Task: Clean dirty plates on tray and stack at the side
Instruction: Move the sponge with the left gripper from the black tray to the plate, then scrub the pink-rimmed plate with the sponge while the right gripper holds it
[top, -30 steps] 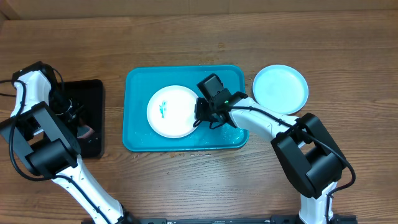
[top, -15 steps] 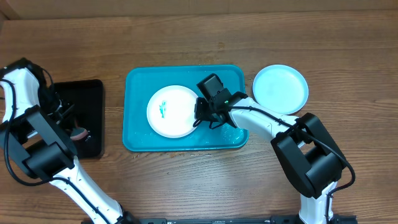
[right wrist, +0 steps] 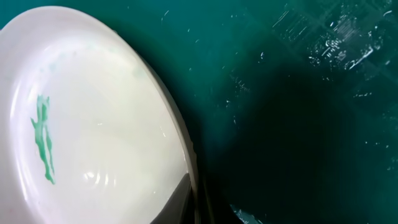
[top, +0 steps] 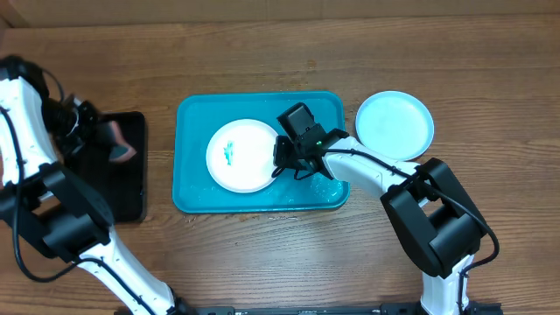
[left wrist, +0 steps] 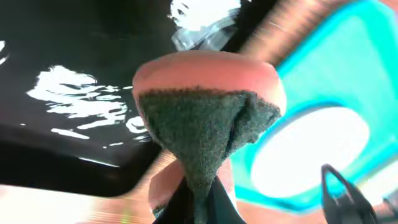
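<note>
Wooden surface (top: 280,61) from above. We see the right jaws clamped on the rim of the white plate (top: 241,162) inside the teal tray (top: 194,118); the left jaws squeeze a sponge (top: 117,140) above the black tray (top: 131,188).

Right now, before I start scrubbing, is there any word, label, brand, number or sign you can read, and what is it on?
None: no readable text in any view.
white plate: only a green smear, no writing.
tray, blue plate, black tray, sponge: plain, no labels or numbers visible.
</note>
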Action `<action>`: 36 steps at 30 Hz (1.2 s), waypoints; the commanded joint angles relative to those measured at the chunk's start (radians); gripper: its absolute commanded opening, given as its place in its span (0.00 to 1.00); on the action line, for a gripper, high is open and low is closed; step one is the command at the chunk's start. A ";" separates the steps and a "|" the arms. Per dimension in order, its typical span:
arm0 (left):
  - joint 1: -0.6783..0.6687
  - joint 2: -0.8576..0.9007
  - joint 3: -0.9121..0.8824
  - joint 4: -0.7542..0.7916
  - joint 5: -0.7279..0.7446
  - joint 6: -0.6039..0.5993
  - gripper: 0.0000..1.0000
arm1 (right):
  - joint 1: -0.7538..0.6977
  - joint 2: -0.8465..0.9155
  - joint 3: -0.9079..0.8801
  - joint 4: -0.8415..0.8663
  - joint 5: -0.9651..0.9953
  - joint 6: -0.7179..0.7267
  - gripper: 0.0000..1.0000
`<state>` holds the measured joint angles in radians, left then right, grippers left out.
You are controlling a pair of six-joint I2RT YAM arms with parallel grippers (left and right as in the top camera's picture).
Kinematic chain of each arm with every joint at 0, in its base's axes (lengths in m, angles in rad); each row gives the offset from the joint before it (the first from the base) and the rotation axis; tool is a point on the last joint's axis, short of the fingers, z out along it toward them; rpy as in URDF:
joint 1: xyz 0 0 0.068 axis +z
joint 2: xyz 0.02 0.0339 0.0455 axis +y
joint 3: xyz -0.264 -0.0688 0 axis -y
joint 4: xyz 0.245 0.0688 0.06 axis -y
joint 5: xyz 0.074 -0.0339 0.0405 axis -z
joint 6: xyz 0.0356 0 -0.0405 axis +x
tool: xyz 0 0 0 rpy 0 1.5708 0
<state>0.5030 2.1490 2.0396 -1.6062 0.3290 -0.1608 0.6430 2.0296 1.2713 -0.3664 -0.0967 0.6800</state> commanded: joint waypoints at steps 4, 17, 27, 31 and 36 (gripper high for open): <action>-0.188 -0.083 0.014 -0.018 0.132 0.147 0.04 | -0.003 0.009 -0.002 0.015 0.010 -0.003 0.06; -0.564 -0.083 -0.302 0.275 0.000 0.045 0.04 | -0.010 0.009 -0.002 0.009 0.008 -0.004 0.10; -0.649 -0.082 -0.501 0.512 -0.031 -0.001 0.04 | -0.018 0.009 -0.002 0.005 0.006 -0.004 0.10; -0.648 -0.082 -0.526 0.536 -0.078 -0.026 0.36 | -0.018 0.009 -0.002 0.005 0.006 -0.004 0.18; -0.643 -0.083 -0.500 0.523 -0.085 -0.019 0.46 | -0.018 0.009 -0.001 0.006 0.006 -0.042 0.36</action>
<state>-0.1463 2.0842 1.5249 -1.0771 0.2684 -0.1661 0.6300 2.0304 1.2713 -0.3553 -0.1005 0.6724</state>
